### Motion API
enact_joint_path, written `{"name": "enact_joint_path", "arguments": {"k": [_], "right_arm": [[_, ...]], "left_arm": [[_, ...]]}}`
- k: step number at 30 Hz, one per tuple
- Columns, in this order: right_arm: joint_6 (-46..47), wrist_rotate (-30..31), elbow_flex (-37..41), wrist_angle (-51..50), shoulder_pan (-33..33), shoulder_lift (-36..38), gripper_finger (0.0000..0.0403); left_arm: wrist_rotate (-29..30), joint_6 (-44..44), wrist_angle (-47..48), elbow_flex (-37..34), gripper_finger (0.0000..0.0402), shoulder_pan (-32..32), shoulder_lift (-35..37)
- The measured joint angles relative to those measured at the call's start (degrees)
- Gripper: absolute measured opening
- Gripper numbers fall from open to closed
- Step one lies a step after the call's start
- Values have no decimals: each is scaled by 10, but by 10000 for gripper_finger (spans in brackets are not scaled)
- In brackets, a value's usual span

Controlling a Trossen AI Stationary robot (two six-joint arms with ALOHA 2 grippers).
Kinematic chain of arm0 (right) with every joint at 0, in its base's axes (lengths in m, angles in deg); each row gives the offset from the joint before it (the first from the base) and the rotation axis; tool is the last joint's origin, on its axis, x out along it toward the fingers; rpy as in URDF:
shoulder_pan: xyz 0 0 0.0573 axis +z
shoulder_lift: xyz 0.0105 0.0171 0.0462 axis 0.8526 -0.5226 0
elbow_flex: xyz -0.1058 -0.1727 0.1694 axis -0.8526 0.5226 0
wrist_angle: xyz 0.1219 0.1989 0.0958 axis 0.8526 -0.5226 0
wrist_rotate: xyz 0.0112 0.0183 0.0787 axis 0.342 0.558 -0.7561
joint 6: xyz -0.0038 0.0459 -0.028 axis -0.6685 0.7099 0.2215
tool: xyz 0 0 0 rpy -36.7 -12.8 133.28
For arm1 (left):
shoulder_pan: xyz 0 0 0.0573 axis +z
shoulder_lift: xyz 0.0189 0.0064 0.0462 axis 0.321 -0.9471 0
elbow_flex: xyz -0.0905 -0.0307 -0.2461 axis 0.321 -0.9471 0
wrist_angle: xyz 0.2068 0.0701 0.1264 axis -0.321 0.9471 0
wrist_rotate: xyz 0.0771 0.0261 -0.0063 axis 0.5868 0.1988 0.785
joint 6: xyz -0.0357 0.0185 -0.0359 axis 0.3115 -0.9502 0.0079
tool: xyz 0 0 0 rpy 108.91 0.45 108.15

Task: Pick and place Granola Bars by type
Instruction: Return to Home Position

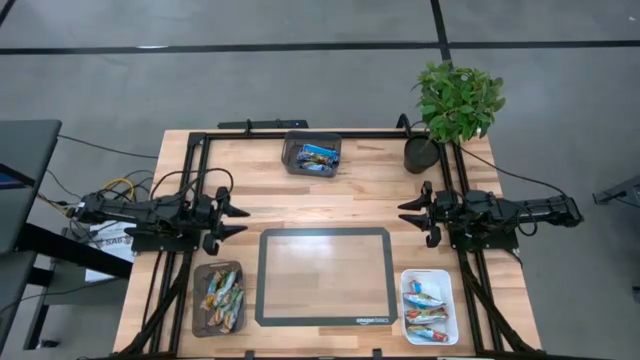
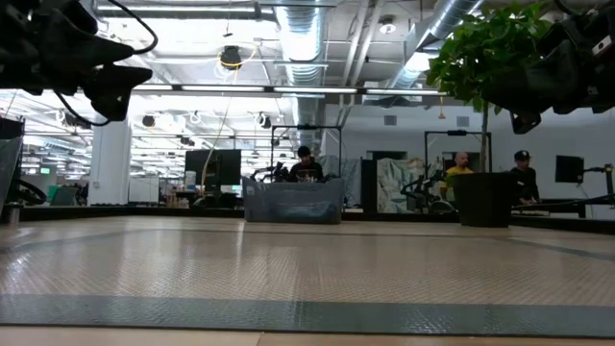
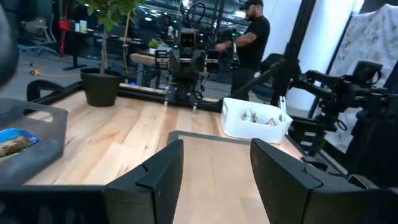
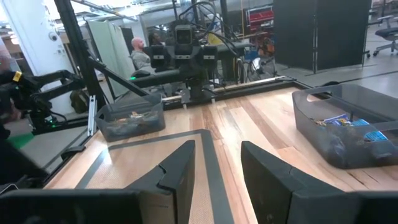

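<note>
The granola bars lie sorted in three containers. Blue bars [image 1: 318, 156] are in the far dark grey bin [image 1: 290, 150]. Brown-orange bars [image 1: 222, 295] fill the near-left grey bin [image 1: 200, 300]. White, red and blue bars [image 1: 426, 312] sit in the white tray [image 1: 405, 300]. My left gripper [image 1: 238, 218] hovers open over the table's left side, pointing right. My right gripper [image 1: 408, 213] hovers open over the right side, pointing left. In the wrist views the open left gripper [image 3: 214, 168] and the open right gripper [image 4: 217, 168] have nothing between their fingers.
A dark-bordered mat [image 1: 325, 275] lies in the near centre of the table between the two near containers. A potted plant [image 1: 455, 105] stands at the far right corner. People [image 2: 524, 173] are in the room beyond the table.
</note>
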Motion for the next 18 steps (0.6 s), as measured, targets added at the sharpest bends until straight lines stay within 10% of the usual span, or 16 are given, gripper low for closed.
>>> {"name": "enact_joint_path", "arguments": {"k": [18], "right_arm": [[0, 0, 0, 1, 0, 0, 122]], "left_arm": [[-4, -12, 2, 0, 179, 0, 0]]}}
